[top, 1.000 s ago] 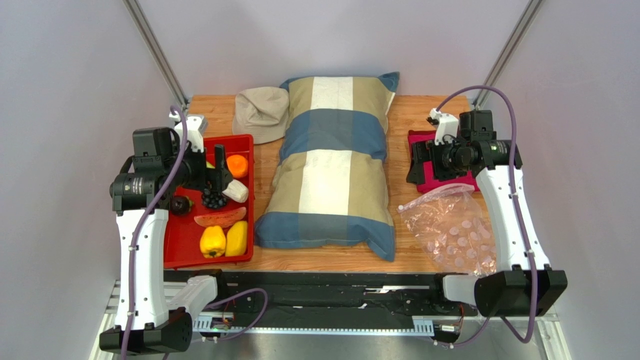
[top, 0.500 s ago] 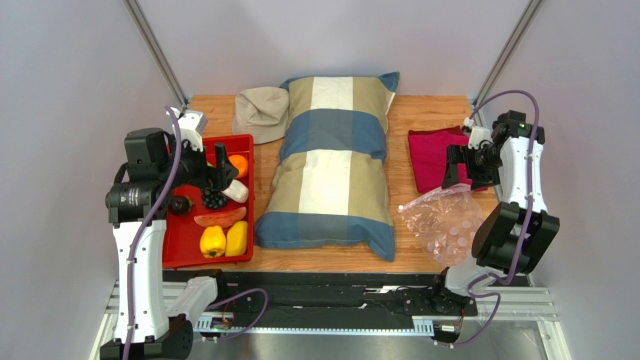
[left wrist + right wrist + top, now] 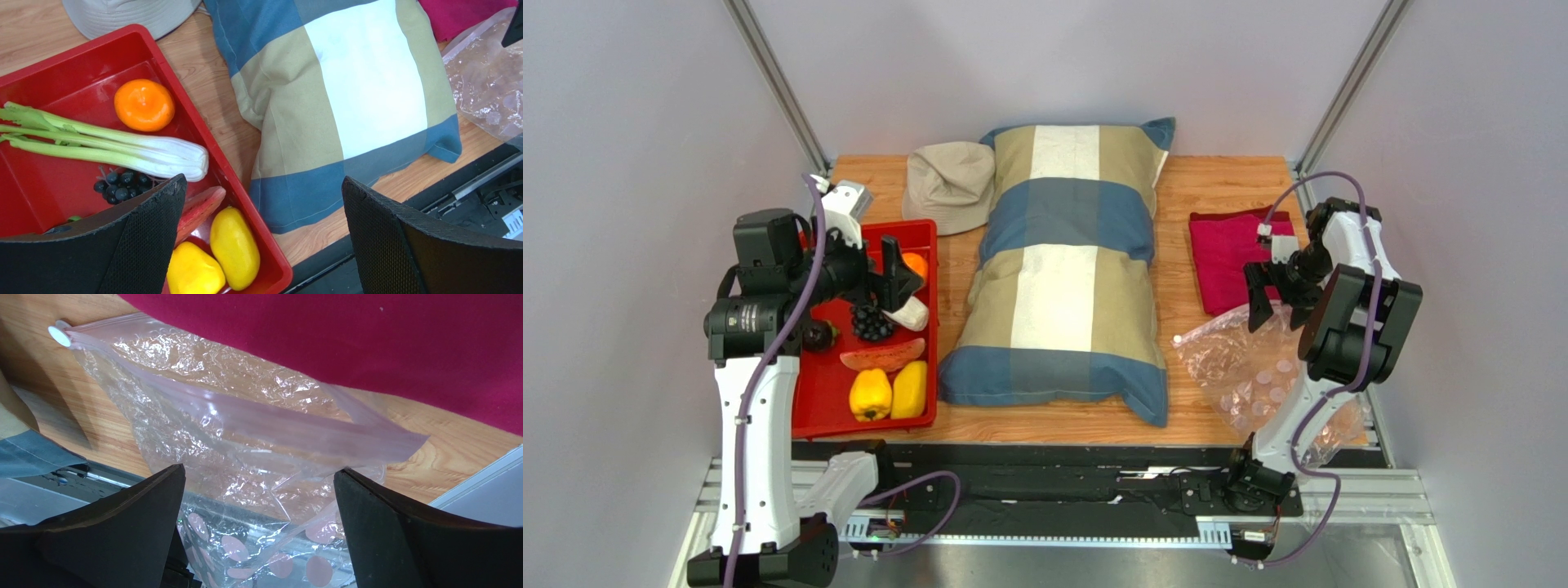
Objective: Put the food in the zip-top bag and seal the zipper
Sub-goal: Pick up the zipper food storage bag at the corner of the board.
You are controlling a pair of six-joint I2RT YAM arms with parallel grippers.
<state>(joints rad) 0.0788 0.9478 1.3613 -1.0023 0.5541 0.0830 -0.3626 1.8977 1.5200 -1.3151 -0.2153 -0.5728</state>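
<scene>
The food lies in a red tray (image 3: 817,398) at the left: an orange (image 3: 144,105), a celery stalk (image 3: 110,144), dark grapes (image 3: 120,184), a reddish slice (image 3: 199,208) and a yellow pepper and a yellow mango. My left gripper (image 3: 895,276) is open and empty above the tray; in its wrist view (image 3: 264,239) the pepper and mango lie between the fingers. The clear dotted zip-top bag (image 3: 1247,368) lies at the right front. My right gripper (image 3: 1271,298) is open and empty just above its mouth. The pink zipper strip (image 3: 276,425) runs across the right wrist view, its mouth slightly parted.
A large checked pillow (image 3: 1069,270) fills the table's middle. A beige hat (image 3: 950,184) lies behind the tray. A magenta cloth (image 3: 1228,251) lies behind the bag. The bag's front end hangs over the table's near edge.
My right arm has folded back and its gripper has moved from over the magenta cloth to the bag's mouth. My left gripper has barely shifted over the tray.
</scene>
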